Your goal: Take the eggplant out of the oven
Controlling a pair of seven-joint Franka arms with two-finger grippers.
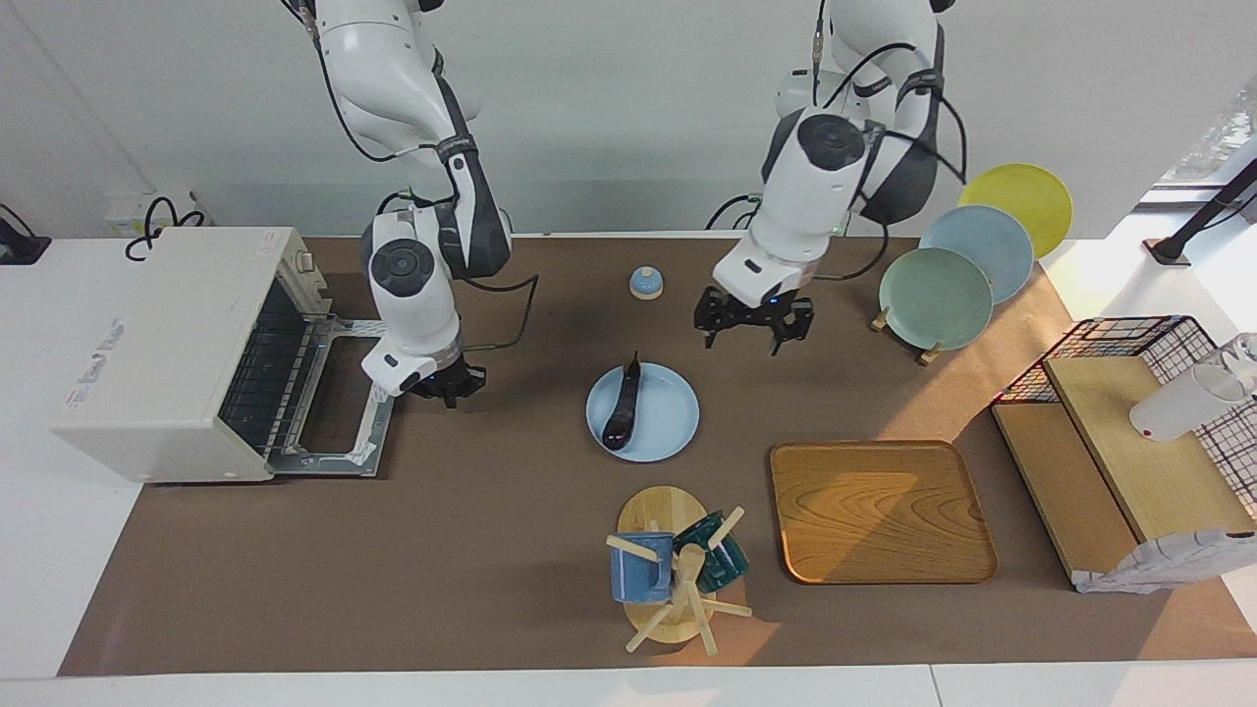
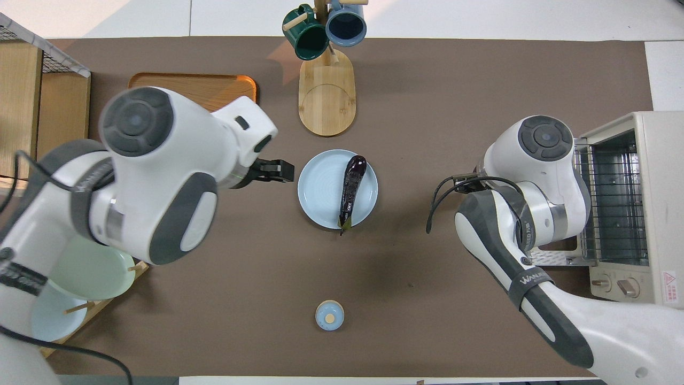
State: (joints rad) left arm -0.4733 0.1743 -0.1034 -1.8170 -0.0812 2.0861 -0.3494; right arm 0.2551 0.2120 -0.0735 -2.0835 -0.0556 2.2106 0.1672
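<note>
Eggplant: lies on the light blue plate, out of the oven; stem tip points toward the robots.
Oven: at right arm's end of table, door dropped open, wire rack bare.
Writing: "WANJIANG"-like lettering on right arm's strap, only partly legible; red label on oven top, unreadable.
Right gripper: just above the open oven door's edge, well apart from eggplant; finger gap can't tell.
Left gripper: over bare mat beside the plate, fingers spread wide, holding nothing.
Surface: brown mat on white table; white wall at the robots' end of the table.
</note>
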